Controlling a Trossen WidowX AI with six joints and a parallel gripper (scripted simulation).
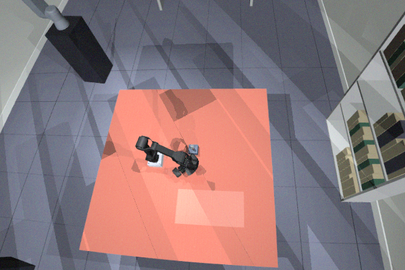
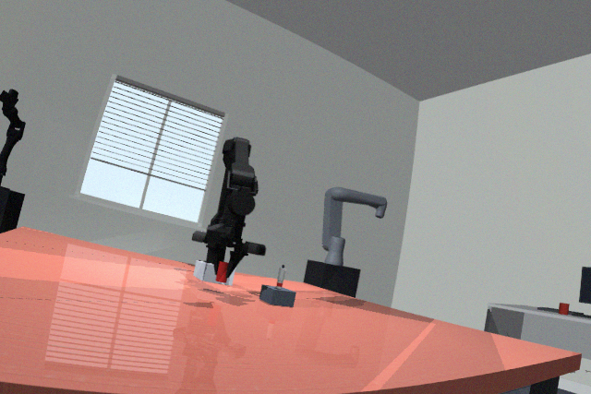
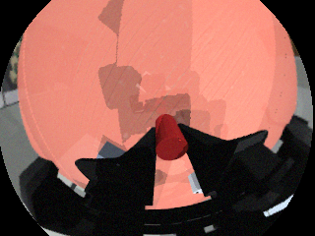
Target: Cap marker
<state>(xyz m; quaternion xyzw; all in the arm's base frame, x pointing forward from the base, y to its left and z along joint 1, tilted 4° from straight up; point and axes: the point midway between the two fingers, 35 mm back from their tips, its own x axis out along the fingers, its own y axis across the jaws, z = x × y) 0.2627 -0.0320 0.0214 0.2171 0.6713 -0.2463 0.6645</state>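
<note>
gripper [image 2: 223, 269] is clamped on the red cap [image 2: 222, 271], fingers partway in, low over the table [image 2: 333, 346]; the cap's lifted

My salmon-red table [image 1: 209, 237] has three things near its middle: my white base mount [image 1: 155, 161], the red cap [image 2: 222, 271] lifted clear of the surface with my gripper [image 2: 223, 269] clamped around it, and the grey holder block [image 2: 277, 295] with the marker [image 2: 281, 275] upright in it. In the top view the block sits just beside my gripper, toward the far edge, while the base lies toward the left edge. A pale window reflection [image 1: 209, 208] falls toward the near edge.
</note>
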